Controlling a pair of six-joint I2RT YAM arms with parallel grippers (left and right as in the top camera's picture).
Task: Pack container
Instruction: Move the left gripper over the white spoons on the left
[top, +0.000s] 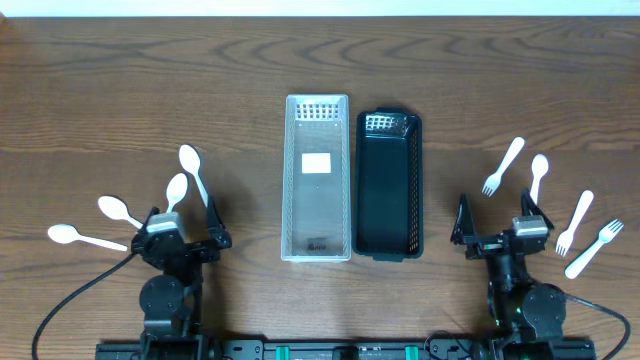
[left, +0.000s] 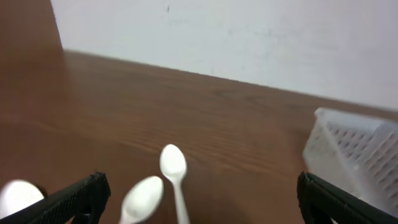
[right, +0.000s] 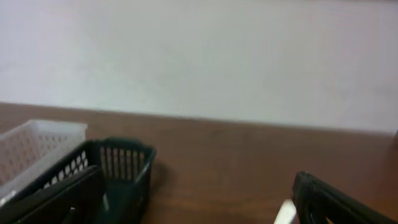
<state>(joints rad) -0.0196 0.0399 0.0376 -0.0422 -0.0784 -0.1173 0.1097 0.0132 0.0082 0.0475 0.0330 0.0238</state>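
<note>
Labelled white basket (top: 317, 205) lies beside black basket (top: 388, 190)

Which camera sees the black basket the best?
The overhead camera. It shows the whole black basket from above, empty, right beside the white basket. The right wrist camera catches only one end of it, low and blurry. The left wrist camera does not show it at all.

Spoons (top: 190, 158) lie left of two side-by-side baskets (top: 348, 180), forks (top: 503, 165) right.

White basket (top: 317, 180), black basket (top: 388, 186)
</note>
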